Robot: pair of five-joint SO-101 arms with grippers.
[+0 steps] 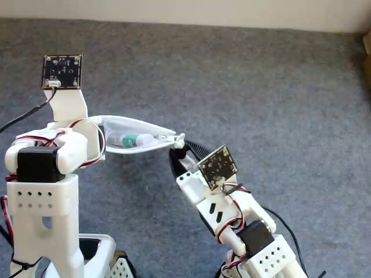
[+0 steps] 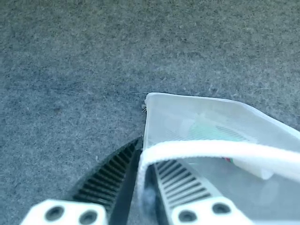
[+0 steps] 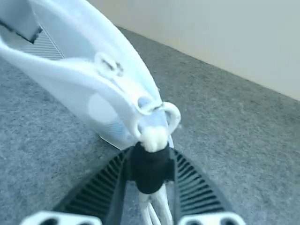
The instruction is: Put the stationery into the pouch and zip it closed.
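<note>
The pouch [image 1: 136, 139], a pale see-through mesh bag, stretches sideways across the left-centre of the high view, held at each end by an arm. Inside it lies a green and white piece of stationery [image 1: 132, 139], which the left wrist view shows only as a faint greenish shape [image 2: 211, 131] behind the mesh.

The left tool [image 2: 143, 157] is closed on the pouch's corner edge, its ribbed black jaws pinching the white hem at the lower middle of that frame. In the high view this arm stands at the left, and its white body covers that end of the pouch.

The right tool [image 3: 150, 161] is clamped on the black stopper of the pouch's cord strap, with white cord trailing below it and a white bead [image 3: 152, 137] just above the jaws. A small metal ring [image 3: 171, 115] links the strap to the pouch's end. In the high view the right tool [image 1: 177, 153] sits at the pouch's right tip, near the frame's centre.

I cannot tell whether the zip is fully closed.

The grey, carpet-like surface [image 1: 261, 87] lies under everything, and a pale wall [image 1: 174, 10] runs along the top edge.
</note>
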